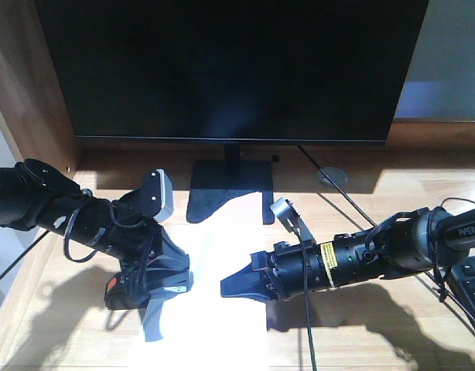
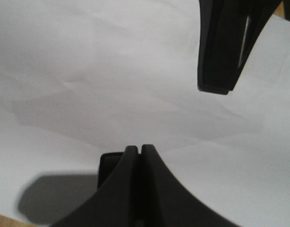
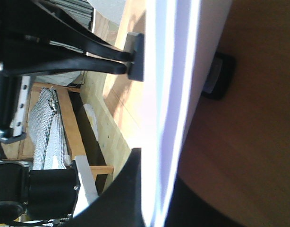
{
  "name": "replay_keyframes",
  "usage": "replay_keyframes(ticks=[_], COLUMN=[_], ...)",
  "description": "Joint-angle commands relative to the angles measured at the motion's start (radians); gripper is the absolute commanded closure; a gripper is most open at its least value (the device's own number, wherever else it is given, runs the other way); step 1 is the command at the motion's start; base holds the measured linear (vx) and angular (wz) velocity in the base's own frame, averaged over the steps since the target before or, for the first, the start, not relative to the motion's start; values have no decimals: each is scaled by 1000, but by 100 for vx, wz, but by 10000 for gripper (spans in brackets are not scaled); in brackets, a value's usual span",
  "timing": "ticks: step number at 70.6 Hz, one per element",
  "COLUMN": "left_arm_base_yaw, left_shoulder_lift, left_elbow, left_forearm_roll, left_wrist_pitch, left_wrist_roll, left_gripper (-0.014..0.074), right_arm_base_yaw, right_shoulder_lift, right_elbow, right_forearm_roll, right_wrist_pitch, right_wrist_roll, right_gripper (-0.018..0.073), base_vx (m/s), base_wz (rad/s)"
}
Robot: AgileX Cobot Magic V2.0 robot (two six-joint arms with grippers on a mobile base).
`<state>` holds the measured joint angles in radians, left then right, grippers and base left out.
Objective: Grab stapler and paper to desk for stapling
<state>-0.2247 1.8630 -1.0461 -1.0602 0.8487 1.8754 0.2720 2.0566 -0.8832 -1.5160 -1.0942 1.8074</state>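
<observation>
**Asker:** How far along is the job?

**Describer:** The fetching looks mostly done. The paper point(image 1: 222, 247), a bright white sheet, lies in the middle of the desk point(image 1: 361, 340) and runs from the centre down to 6 o'clock. At 8 o'clock, partly hidden under the left arm, there is a black body with an orange patch. I take it for the stapler point(image 1: 117, 292). It seems to reach over the paper's left edge, but I cannot tell whether they touch.

**Asker:** And the two grippers?

**Describer:** The right gripper point(image 1: 226, 287) reaches in from 3 o'clock. Its fingers are pressed together on the paper's right edge, and its wrist view shows the sheet running edge-on between them. The left gripper point(image 2: 139, 153) is clenched, its fingers meeting along a thin seam over the paper. I see nothing between them, and I cannot tell whether the tips touch the sheet.

**Asker:** What is left to do?

**Describer:** In my judgement, the stapling itself. The stapler is already at the paper, under the left gripper. No staple can be seen.

**Asker:** Describe the surroundings.

**Describer:** The desk is light wood grain in strong sun, with hard shadows under both arms. A large dark monitor point(image 1: 230, 69) fills 12 o'clock, its flat stand point(image 1: 230, 193) touching the paper's top edge. A darker wooden side panel point(image 1: 29, 77) rises at 10 o'clock. A keyboard point(image 1: 473, 286) corner shows at 3 o'clock.
</observation>
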Motion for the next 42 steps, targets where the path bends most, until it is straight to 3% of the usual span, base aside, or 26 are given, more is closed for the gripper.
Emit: replay_keyframes(ticks=[1, 25, 42], left_arm_base_yaw=[-3, -3, -3], left_shoulder_lift=[-39, -39, -38], left_elbow=[-23, -23, -23], left_forearm_roll=[13, 18, -26], left_wrist_pitch=[-8, -31, -38], left_wrist_roll=[-69, -72, 4], left_gripper=[603, 603, 603], right_arm_base_yaw=[-3, -3, -3], right_shoulder_lift=[-44, -44, -44], right_elbow=[-20, -20, -20], right_forearm_roll=[34, 33, 33], right_wrist_pitch=[-75, -75, -71], right_wrist_roll=[-11, -11, -11], right_gripper=[562, 562, 562], base_vx=[0, 0, 0], base_wz=[0, 0, 0])
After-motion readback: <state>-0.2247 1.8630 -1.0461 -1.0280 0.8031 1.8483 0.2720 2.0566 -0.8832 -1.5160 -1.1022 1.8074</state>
